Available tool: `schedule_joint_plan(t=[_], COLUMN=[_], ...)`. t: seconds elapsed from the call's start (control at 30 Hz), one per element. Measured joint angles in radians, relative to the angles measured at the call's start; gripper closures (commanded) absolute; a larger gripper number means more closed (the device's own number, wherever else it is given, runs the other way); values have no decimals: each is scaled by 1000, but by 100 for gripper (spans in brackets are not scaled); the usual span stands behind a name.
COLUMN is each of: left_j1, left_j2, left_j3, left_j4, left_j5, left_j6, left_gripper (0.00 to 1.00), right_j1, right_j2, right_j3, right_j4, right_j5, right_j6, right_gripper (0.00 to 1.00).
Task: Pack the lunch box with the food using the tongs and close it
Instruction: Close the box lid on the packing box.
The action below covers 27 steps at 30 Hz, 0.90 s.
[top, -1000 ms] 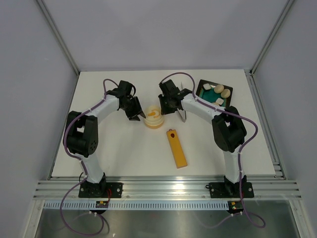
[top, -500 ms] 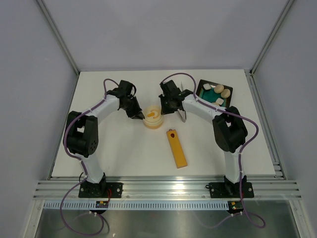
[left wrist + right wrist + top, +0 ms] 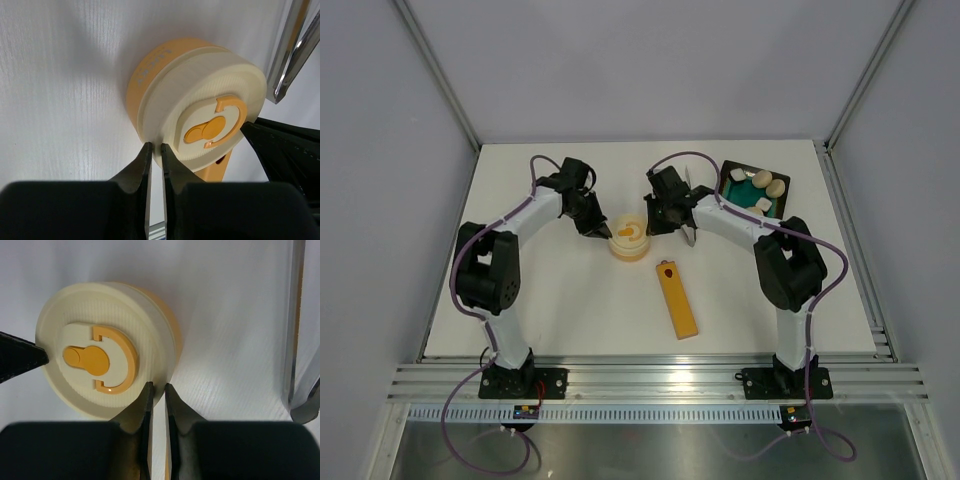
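Jaws on both my arms are drawn in to a thin slit, with nothing caught between them. My left gripper has its tips right at the rim of the lid, on the lunch box's left side. My right gripper does the same on the opposite rim, so the round box sits squarely between my two hands. Whether either pair of tips actually presses on the plastic or only stands just beside it, I cannot tell.

From above, the lunch box is near the middle of the table, a little toward the far side. Its cream lid rests on top of the yellower bowl, orange mark facing up. I cannot tell whether the lid is fully seated.

The tongs lie on the table just to the right of the box. Their two thin silver arms run close together beside my right fingers, and neither hand is holding them.

Farther right, toward the back corner, the black tray with the green inside has food on it: cream ovals and a few white blocks. It is well apart from the box.

Nearer my bases, the long orange-yellow bar lies flat. The end with the red dot points toward the box, and nothing touches it.
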Motion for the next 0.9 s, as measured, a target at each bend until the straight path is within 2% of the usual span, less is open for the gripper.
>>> schedule_joint_plan(t=[0.9], left_j1=[2], left_j2=[76], left_j3=[91], left_j4=[-53], left_j5=[-3], left_j6=[22], left_gripper=[89], right_j1=[20], right_j2=[-59], right_j3=[-73], right_j4=[34], right_j5=[5], right_j6=[25], right_gripper=[93])
